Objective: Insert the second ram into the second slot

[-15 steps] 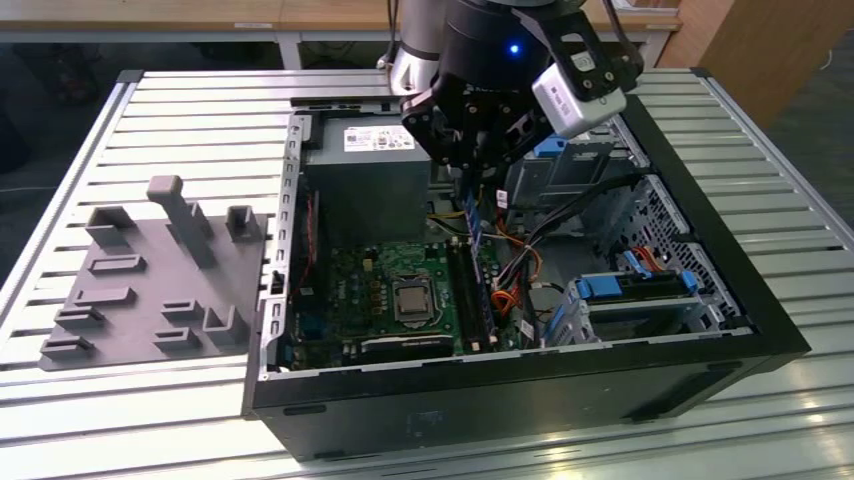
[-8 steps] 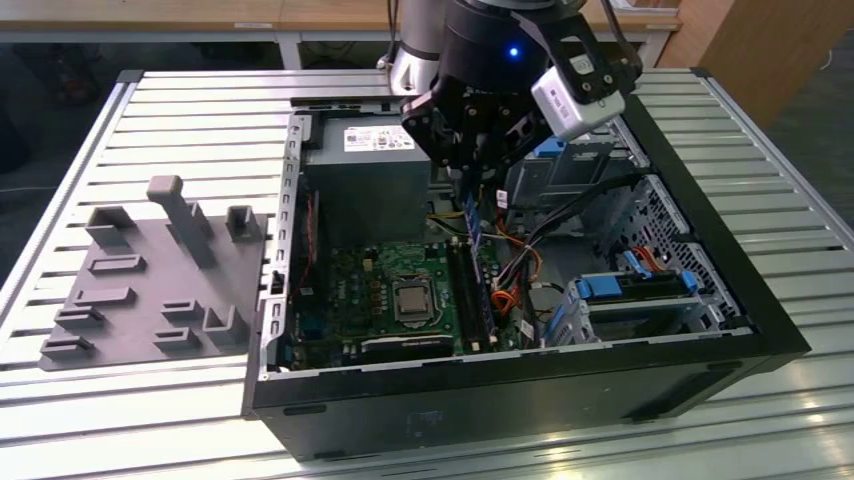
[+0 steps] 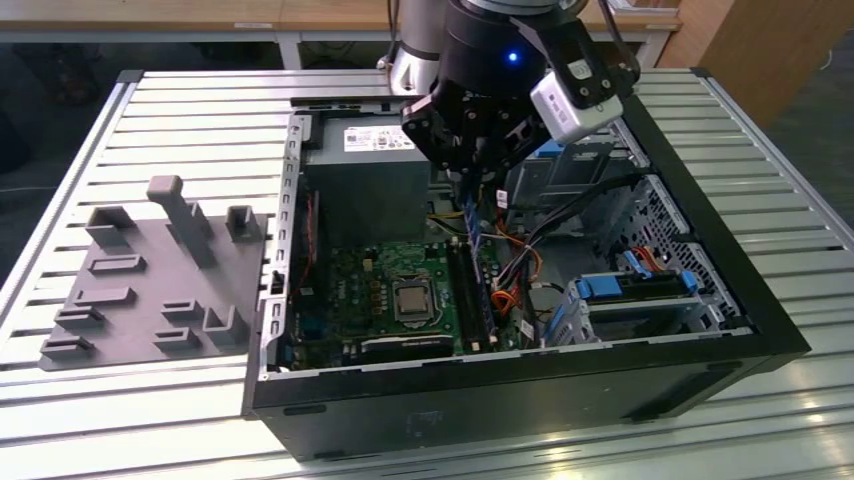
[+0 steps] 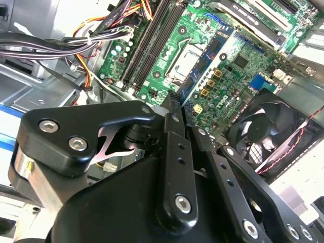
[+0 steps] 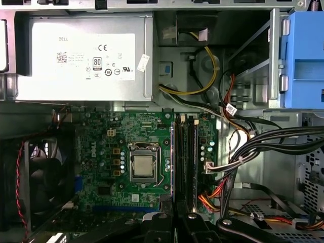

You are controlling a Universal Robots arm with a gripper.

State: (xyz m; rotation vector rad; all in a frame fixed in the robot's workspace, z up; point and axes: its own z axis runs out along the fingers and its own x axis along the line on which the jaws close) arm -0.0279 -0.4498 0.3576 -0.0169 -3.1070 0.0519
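My gripper (image 3: 474, 185) hangs inside the open computer case, shut on the second ram (image 4: 210, 58). This is a thin blue-green stick with a white label that points down toward the motherboard (image 5: 101, 152). In the first wrist view the ram (image 5: 172, 162) shows edge-on. It lies along the black memory slots (image 5: 181, 157), on their side nearest the processor socket (image 5: 143, 166). The ram (image 3: 470, 215) is above the board in the exterior view. I cannot tell which slot it lines up with. The fingertips (image 5: 161, 218) show in the first wrist view.
A grey power supply (image 5: 83, 55) sits beyond the board. Bundled cables (image 5: 253, 147) run close beside the slots, and a case fan (image 4: 268, 131) is on the other side. A blue drive bay (image 5: 306, 61) stands past the cables. A grey parts fixture (image 3: 160, 280) lies on the slatted table at the exterior view's left.
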